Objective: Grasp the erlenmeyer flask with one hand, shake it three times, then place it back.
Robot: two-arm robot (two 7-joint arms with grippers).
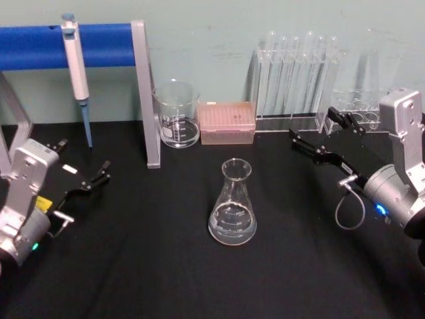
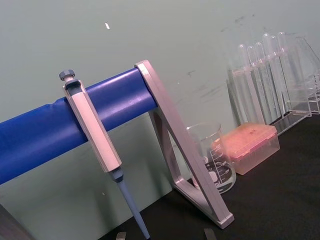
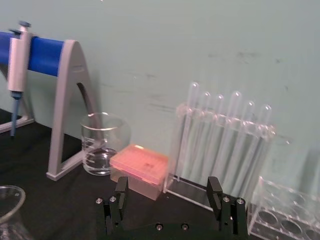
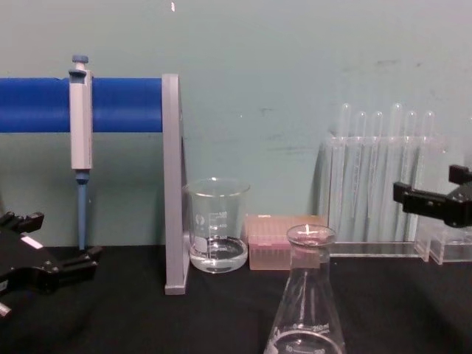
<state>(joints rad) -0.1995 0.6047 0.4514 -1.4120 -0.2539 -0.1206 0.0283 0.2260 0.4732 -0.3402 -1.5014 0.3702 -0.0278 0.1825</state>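
Observation:
The erlenmeyer flask [image 1: 233,212] stands upright in the middle of the black table, clear glass with white markings; it also rises at the bottom of the chest view [image 4: 308,310] and at a corner of the right wrist view [image 3: 9,210]. My right gripper [image 1: 320,136] hovers open to the flask's right and farther back, well apart from it, with both black fingers [image 3: 120,190] spread and nothing between them. My left gripper [image 1: 83,163] hovers open far to the left, also apart from the flask and holding nothing. In the chest view both grippers sit at the edges, left [image 4: 51,247] and right [image 4: 435,188].
A grey-and-blue pipette [image 1: 76,66] hangs on a blue bar stand [image 1: 143,93] at the back left. Behind the flask stand a glass beaker [image 1: 177,114] and a pink tip box [image 1: 227,122]. A test tube rack [image 1: 295,76] and a low clear rack [image 1: 355,109] line the back right.

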